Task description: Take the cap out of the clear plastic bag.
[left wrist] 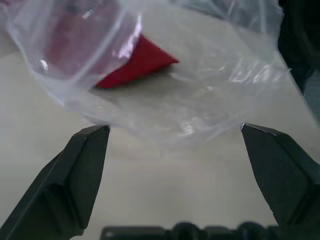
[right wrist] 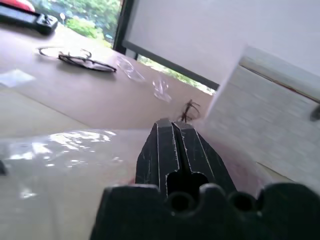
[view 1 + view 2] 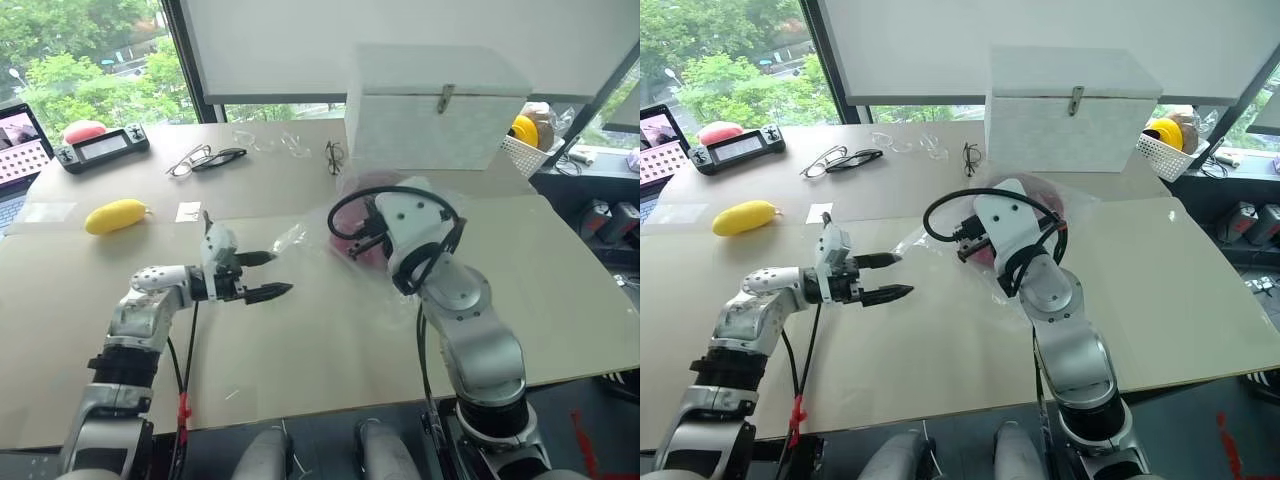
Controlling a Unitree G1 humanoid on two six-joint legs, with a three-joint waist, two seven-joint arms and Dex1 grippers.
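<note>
Left eye view: the clear plastic bag (image 3: 300, 236) is seen lying on the pale surface (image 3: 330, 340), just in front of the white box (image 3: 432, 107). The cap (image 3: 352, 244) is inside the bag, and only a dark red patch of it can be made out, since most of it is hidden behind the right arm. In the left wrist view a red corner of the cap (image 1: 137, 65) is seen through the crinkled film, cut off at the picture's edge. The left end effector (image 3: 270, 275) is held with its 2 fingers spread wide apart, pointing toward the bag's near edge on the side away from the box, with nothing between them. The right end effector (image 2: 175, 150) is pressed fully closed, and film is seen around it; whether film is pinched cannot be told.
</note>
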